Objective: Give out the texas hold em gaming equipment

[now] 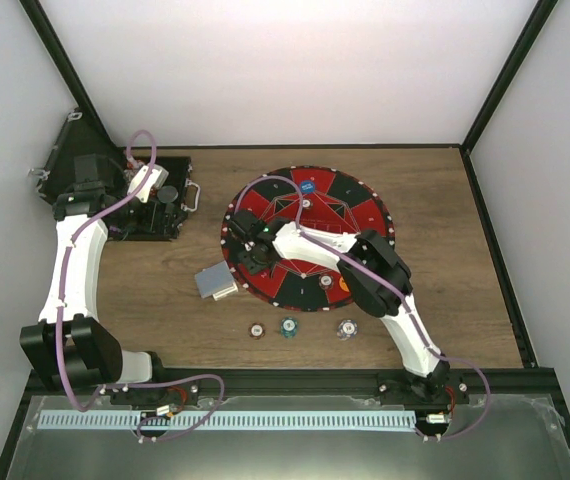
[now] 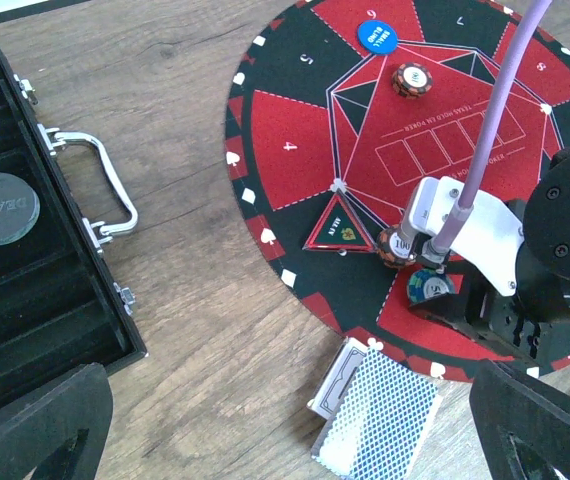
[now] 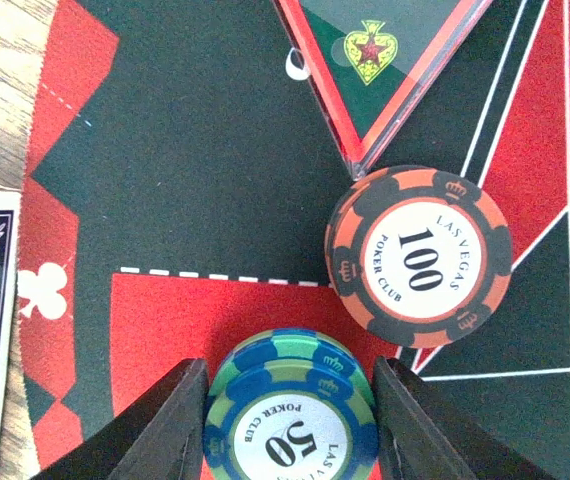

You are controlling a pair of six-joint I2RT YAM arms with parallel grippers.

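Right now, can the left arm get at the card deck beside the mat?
Probably yes. The deck lies on the wood off the mat's edge, nothing between it and the open left tool; the right tool sits close though.

Two disc buttons (image 2: 377,35) (image 1: 343,285), one case (image 2: 45,330), one mat (image 2: 295,140)

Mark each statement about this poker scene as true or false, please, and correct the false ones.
1. The right gripper clasps a blue-green poker chip marked 50. True.
2. The orange-black chip marked 100 lies on bare wood. False: it lies on the round red-black poker mat.
3. The left gripper holds the grey-blue card deck. False: it is open and empty; the deck lies on the wooden table at the mat's edge.
4. Three small poker chips lie on the table near the mat. True.
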